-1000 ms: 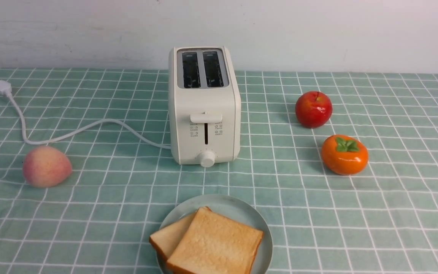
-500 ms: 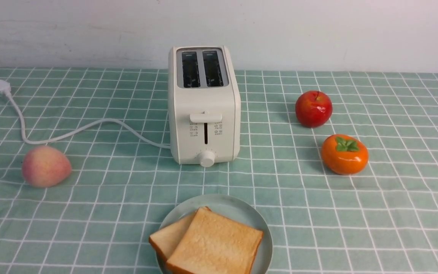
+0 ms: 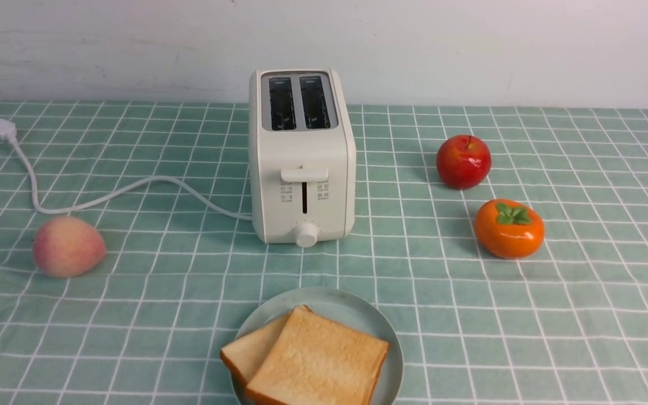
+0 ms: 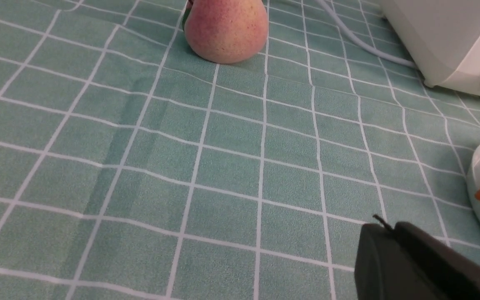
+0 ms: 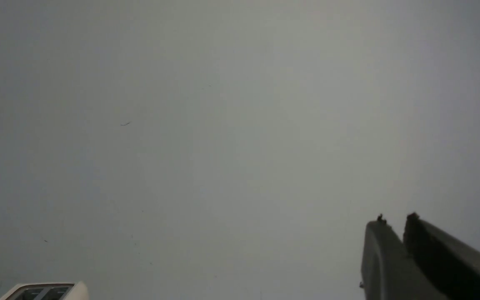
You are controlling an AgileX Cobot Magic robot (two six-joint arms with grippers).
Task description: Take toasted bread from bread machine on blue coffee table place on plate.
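A: Both slices of toasted bread (image 3: 306,360) lie overlapped on the plate (image 3: 358,310), just in front of the bread machine (image 3: 301,157), whose slots look empty.

B: And the arms? The left gripper (image 4: 390,233) hangs low beside the plate, toast off to its side, fingers together, holding nothing.

A: The right gripper (image 5: 394,227) faces the wall, a sliver of gap, empty. Left is nearer, I'd judge. Nothing left to lift.

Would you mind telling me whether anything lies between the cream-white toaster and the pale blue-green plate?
Nothing visible does: only bare checked teal tablecloth separates the cream-white toaster from the pale blue-green plate, where both golden toast slices already lie.
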